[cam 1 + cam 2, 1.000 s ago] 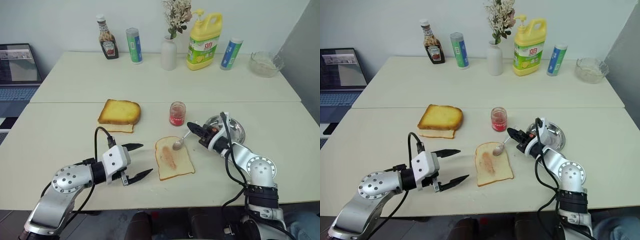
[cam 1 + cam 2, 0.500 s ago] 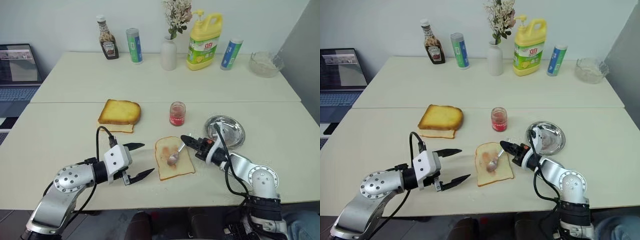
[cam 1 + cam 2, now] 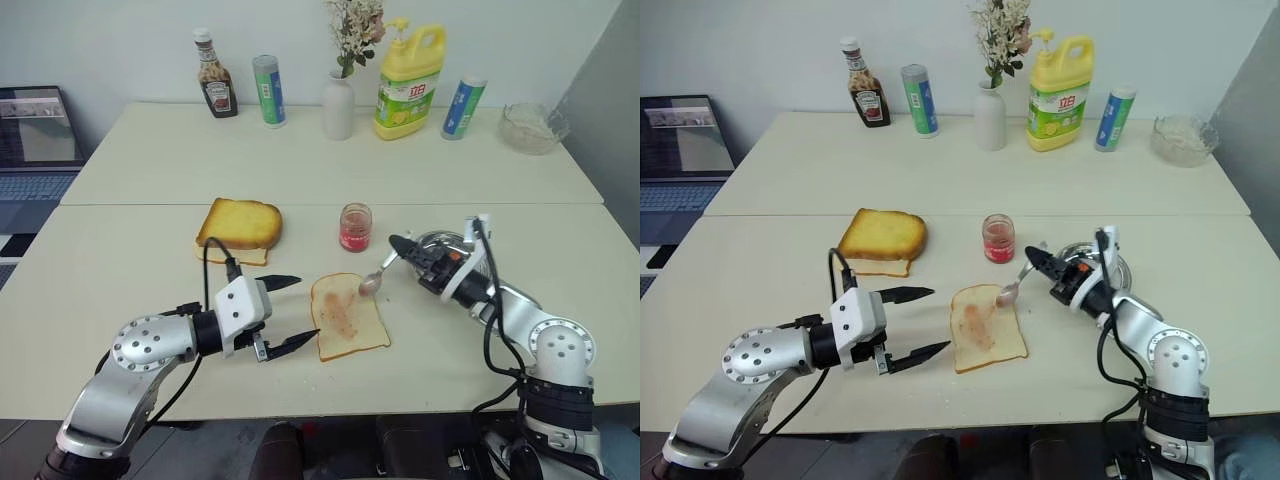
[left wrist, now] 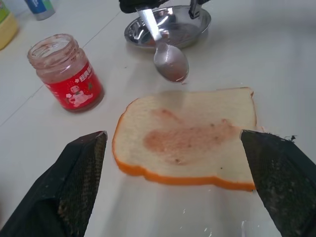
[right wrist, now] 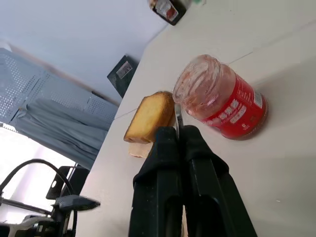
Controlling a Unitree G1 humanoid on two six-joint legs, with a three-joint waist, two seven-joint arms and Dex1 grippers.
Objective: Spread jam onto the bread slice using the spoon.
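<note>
Done: pale white bread slice point(image 3: 347, 317) lying on the table, wearing a thin reddish smear mid-slice | Now: right gripper point(image 3: 400, 246) clenching the small silver spoon point(image 3: 374, 279), hovering above the slice's far corner, near the small clear jam jar point(image 3: 354, 227) | Left gripper point(image 3: 287, 314) gaping empty beside the slice | Left, I judge: spreading wider.

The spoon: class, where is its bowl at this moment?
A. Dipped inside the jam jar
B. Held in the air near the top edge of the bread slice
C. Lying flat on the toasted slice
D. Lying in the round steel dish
B. The right gripper is shut on the handle, and the spoon hangs clear above the table by the bread slice, apart from the jam jar.
</note>
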